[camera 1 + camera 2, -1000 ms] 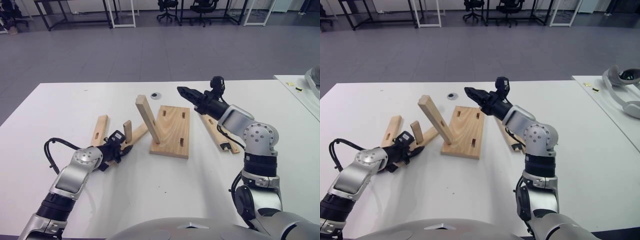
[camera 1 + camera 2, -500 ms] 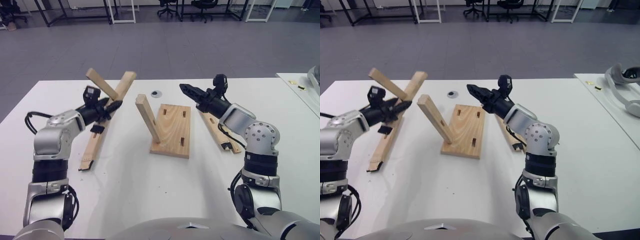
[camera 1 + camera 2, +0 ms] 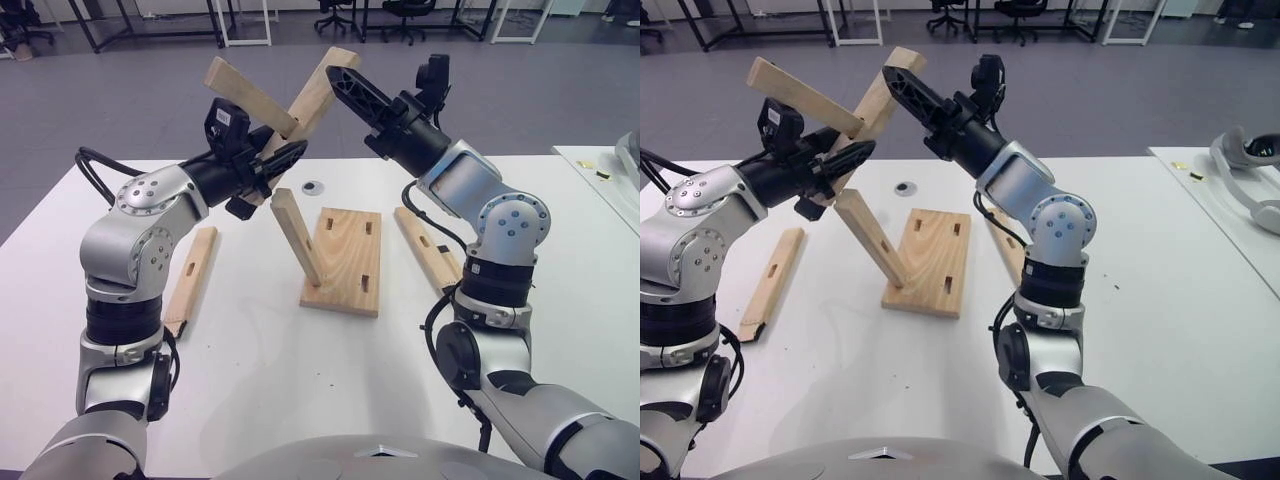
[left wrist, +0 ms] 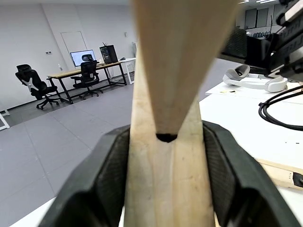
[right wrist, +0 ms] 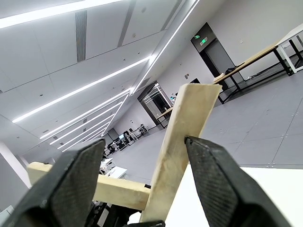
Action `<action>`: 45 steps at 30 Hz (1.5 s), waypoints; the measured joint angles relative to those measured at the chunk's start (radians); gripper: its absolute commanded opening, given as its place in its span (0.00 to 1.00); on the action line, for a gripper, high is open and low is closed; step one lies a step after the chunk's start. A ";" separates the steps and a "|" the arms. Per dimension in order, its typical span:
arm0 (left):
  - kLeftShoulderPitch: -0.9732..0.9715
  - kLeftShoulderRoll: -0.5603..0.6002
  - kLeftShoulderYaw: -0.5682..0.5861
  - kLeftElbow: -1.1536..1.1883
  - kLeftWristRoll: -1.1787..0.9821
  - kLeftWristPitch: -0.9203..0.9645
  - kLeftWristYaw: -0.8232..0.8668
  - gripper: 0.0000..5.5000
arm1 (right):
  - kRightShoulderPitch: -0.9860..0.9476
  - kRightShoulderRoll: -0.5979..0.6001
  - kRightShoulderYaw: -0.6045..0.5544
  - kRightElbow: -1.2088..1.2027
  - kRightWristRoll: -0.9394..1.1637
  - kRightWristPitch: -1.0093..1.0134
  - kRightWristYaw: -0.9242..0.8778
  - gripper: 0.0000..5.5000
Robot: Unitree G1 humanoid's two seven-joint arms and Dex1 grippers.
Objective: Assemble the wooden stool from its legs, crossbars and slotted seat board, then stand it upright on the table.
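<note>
A leg with a crossbar [image 3: 308, 100] joined across it is being held in the air over the far half of the surface [image 3: 250, 350], clenched low down in the left pincer [image 3: 285, 158]. Its upper end is being flanked by the released right pincer [image 3: 338, 78]. The seat board [image 3: 345, 270] is lying mid-surface with a tilted leg [image 3: 295, 235] being carried in it. One loose slotted piece [image 3: 190, 280] is lying toward the left edge, and another slotted piece [image 3: 430, 250] is lying just right of the board.

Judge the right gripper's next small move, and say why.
Probably closing the right gripper on the upper end of the pale wooden leg with its crossbar: its open fingers straddle that end, while the left gripper alone clamps the piece lower down, raised over the white table.
</note>
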 measured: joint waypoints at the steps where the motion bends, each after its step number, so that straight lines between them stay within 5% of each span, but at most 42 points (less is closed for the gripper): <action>1: 0.001 0.002 -0.001 -0.001 0.000 0.000 0.000 0.38 | -0.003 -0.003 -0.001 0.002 0.000 -0.009 -0.003 0.57; 22: 0.003 0.035 -0.054 -0.072 -0.017 -0.001 -0.036 0.38 | -0.098 -0.005 0.009 0.180 -0.044 -0.105 0.014 0.57; 33: 0.003 0.037 -0.039 -0.057 0.014 -0.013 -0.025 0.38 | -0.098 -0.003 0.007 0.180 -0.040 -0.105 0.012 0.24; 41: -0.003 0.004 -0.050 -0.021 0.046 -0.061 -0.005 0.38 | -0.108 0.007 0.000 0.181 -0.035 -0.116 -0.001 0.21; 45: -0.024 -0.028 -0.034 0.036 0.065 -0.119 0.041 0.55 | -0.136 0.010 -0.004 0.181 -0.035 -0.133 -0.005 0.18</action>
